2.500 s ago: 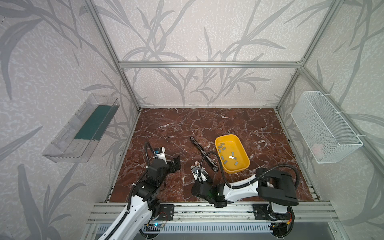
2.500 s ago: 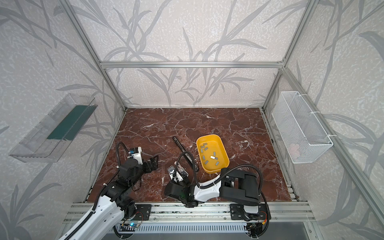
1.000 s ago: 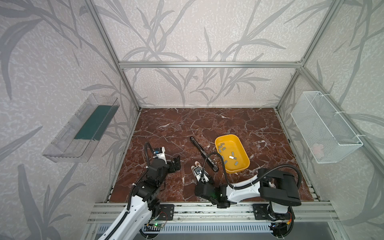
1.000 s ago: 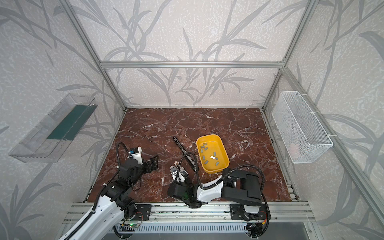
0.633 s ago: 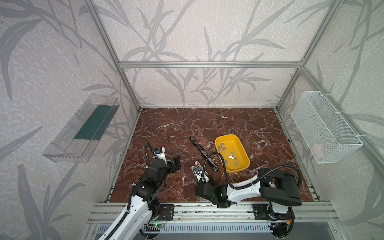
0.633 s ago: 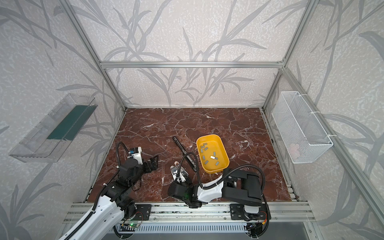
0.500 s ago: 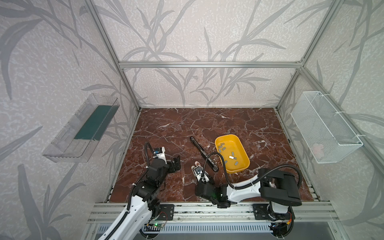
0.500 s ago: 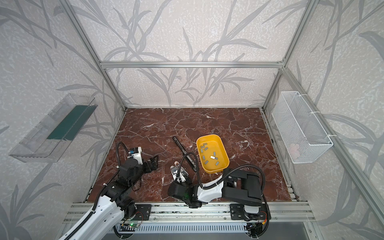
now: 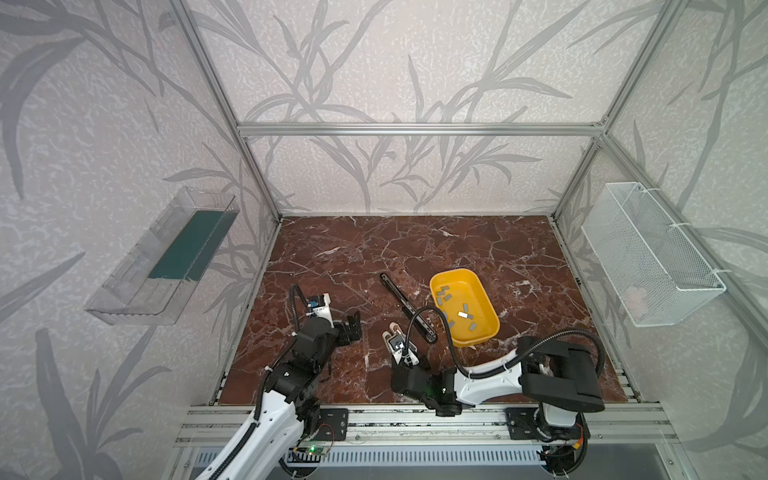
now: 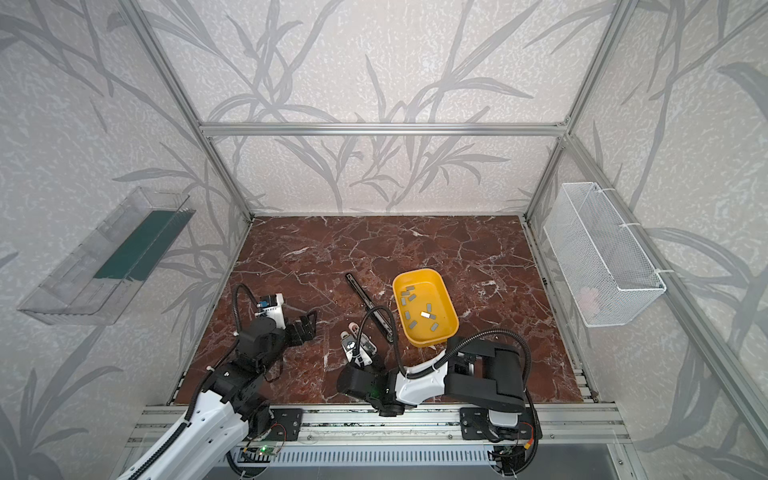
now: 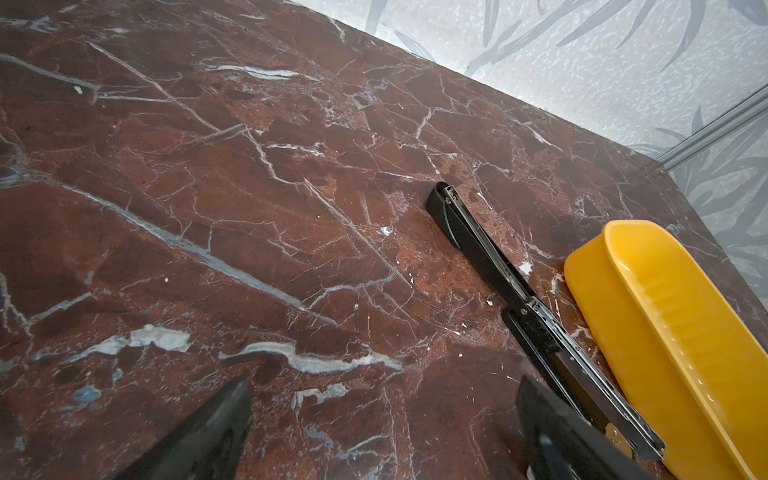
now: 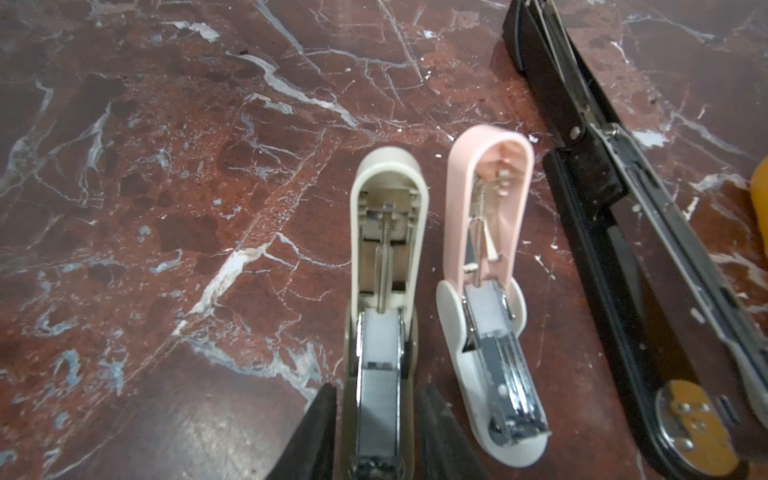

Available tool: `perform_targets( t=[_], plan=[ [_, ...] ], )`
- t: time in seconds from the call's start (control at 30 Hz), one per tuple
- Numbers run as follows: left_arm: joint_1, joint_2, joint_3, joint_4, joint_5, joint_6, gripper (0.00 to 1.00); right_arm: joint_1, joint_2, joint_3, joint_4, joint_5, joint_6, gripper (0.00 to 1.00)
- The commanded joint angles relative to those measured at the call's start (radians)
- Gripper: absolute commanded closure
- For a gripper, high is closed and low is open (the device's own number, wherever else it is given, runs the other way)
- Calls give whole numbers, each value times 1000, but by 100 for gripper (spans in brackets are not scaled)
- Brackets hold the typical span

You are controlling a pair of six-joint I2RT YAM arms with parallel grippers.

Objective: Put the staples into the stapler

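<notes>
The right claw straddles the opened cream stapler, near the yellow tray where the staples lie. Whether it pinches cannot be told, though it likely steadies it for loading. The left claw hangs released, farther from the tray.

Nothing legible anywhere: no text, brand, number or sign to read. Round brass-coloured plate at one end of the black stapler: only rivets, no lettering to make out. Blue patch on the white camera box of the left arm: too small to read.
</notes>
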Motion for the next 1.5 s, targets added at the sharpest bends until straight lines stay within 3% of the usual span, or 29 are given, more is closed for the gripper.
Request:
perform_targets(
  t=[0.0, 0.2, 0.47, 0.83, 1.2, 1.47],
  plan=[
    [-4, 1, 2, 15, -5, -14, 1, -2, -73, -7, -17, 13, -25, 63],
    [-3, 0, 4, 15, -5, -14, 1, -13, -131, -11, -41, 32, -32, 66],
    [-4, 0, 3, 14, -7, -14, 1, -81, -49, 34, -68, -65, -9, 75],
    [-4, 7, 3, 17, -7, -15, 1, -105, -6, 28, -56, -98, 17, 81],
    [-4, 10, 5, 18, -5, -14, 1, -79, -86, 32, -80, -33, -28, 83],
    [-6, 10, 5, 18, -5, -14, 1, -75, -61, 63, -82, -49, -39, 83]
  ],
)
